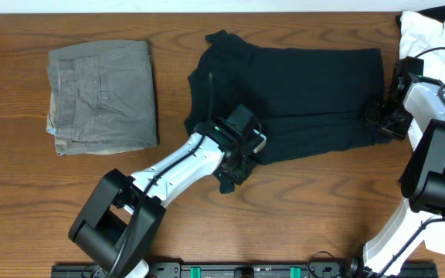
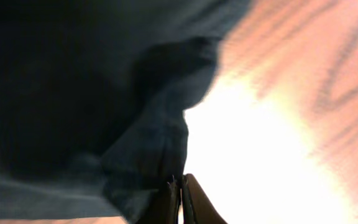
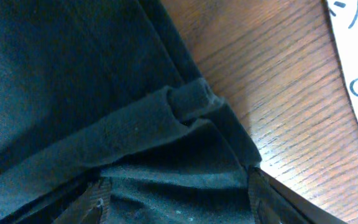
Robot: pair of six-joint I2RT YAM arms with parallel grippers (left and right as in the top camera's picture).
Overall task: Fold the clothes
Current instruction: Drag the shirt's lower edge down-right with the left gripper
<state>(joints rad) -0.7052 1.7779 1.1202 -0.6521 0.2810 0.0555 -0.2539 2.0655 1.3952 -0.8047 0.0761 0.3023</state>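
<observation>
The clothes, a black T-shirt [image 1: 300,93], lie spread across the middle of the table. My left gripper [image 1: 236,168] is at the shirt's near left corner, and a small tuft of black fabric sticks out just below it. In the left wrist view its fingers [image 2: 180,193] are pressed together, with the thin black fabric [image 2: 148,149] bunched up and running into their tips. My right gripper [image 1: 375,121] is at the shirt's right edge. In the right wrist view its fingers [image 3: 176,196] stand wide apart, astride a rolled fold of the shirt [image 3: 166,118].
Folded grey-green trousers [image 1: 103,96] lie at the left. A white printed garment [image 1: 439,35] is heaped at the back right corner, just beyond the right arm. Bare wood [image 1: 307,208] shows along the table's front, between the two arm bases.
</observation>
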